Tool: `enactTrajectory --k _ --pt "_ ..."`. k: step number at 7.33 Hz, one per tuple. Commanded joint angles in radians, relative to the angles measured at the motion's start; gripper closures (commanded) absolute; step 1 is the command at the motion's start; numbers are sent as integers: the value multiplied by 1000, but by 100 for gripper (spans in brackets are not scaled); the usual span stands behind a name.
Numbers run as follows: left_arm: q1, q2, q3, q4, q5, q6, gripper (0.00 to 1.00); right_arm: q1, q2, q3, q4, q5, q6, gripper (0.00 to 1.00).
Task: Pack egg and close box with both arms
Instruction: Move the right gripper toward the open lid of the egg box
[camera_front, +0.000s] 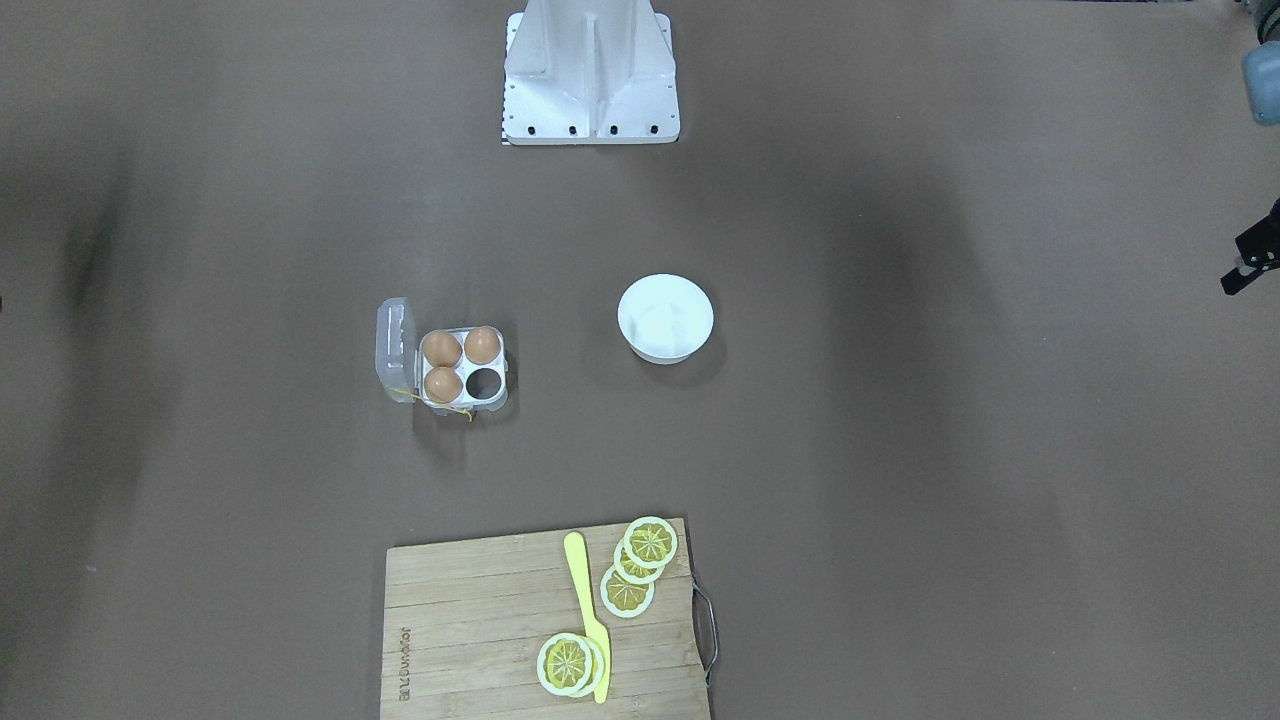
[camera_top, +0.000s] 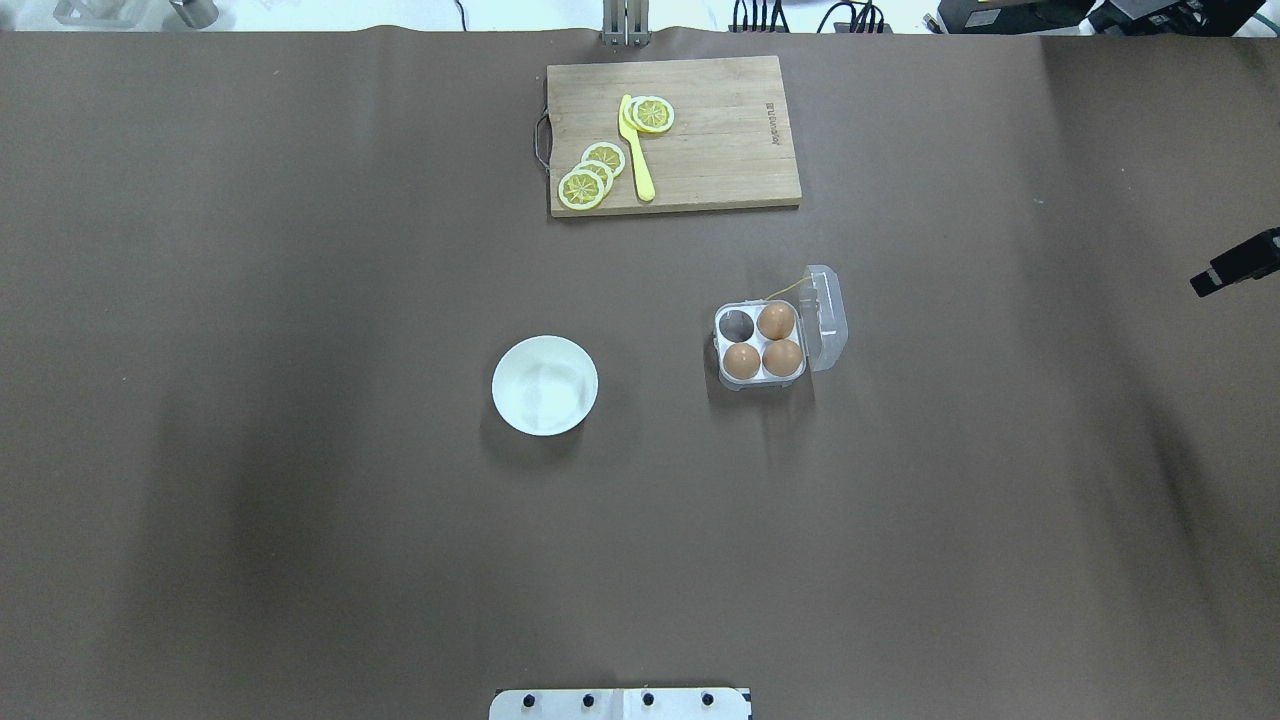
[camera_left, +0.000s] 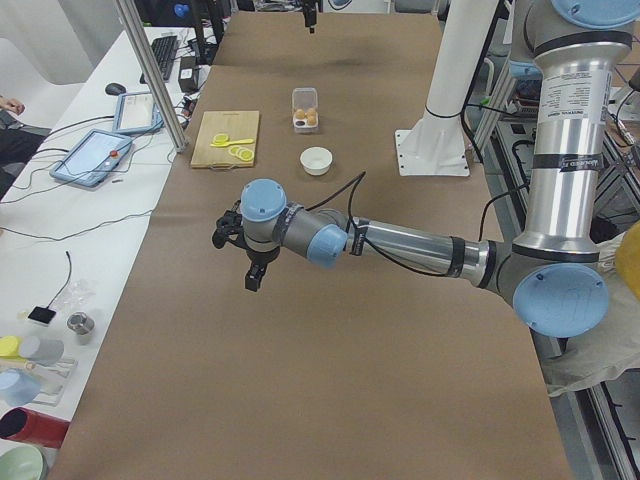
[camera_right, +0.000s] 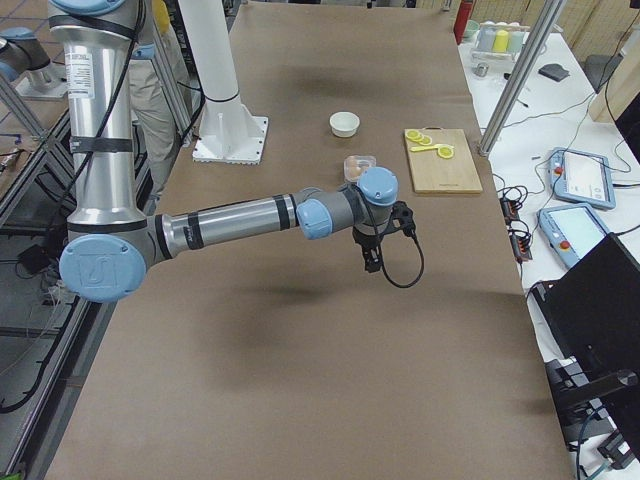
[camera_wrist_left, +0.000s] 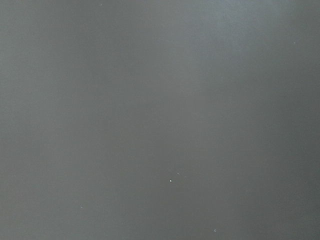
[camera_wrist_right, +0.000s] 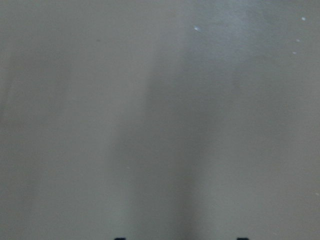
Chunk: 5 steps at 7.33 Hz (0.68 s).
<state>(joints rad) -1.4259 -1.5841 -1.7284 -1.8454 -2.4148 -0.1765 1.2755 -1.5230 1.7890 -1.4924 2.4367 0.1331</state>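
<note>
- Exterior front-facing: the box (camera_front: 463, 366) stands on the brown table (camera_front: 900, 450), on the robot's right side. Its clear lid (camera_front: 394, 350) is folded open on the side away from the white bowl (camera_front: 665, 318). Three brown eggs (camera_front: 441, 348) sit in three cells, and the fourth cell, on the bowl's side and away from the robot's base, shows as a dark hollow. I cannot tell which egg is the task's one. A black part of the left gripper (camera_front: 1245, 265) shows at this view's right edge, well apart from the box. I cannot tell if it is wide or narrow.
- Overhead exterior: the right gripper (camera_top: 1235, 265) is only partly in view at the right edge, well apart from the box, and I cannot tell its opening either. A cutting board (camera_top: 720, 160) with lemon slices (camera_top: 592, 175) and a yellow knife (camera_top: 636, 150) lies at the far edge of the table.
- Exterior left: the left arm (camera_left: 400, 240) reaches over bare table, its gripper pointing down above the surface, far from box and bowl.
- Exterior right: the right arm (camera_right: 240, 215) does the same, and the box is partly hidden behind it.
- Wrist views: both show only the table surface.
</note>
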Motion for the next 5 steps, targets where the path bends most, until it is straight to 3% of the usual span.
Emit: enactTrajectory --k 1,3,5 --pt "-14 1 -10 2 -3 0 2 -86 137 50 -231 73 20 100" --pt "-16 1 -16 2 -7 -1 2 -137 185 43 -230 171 65 100" --pt "-21 1 -17 2 -7 -1 2 -223 269 -6 -230 191 107 100"
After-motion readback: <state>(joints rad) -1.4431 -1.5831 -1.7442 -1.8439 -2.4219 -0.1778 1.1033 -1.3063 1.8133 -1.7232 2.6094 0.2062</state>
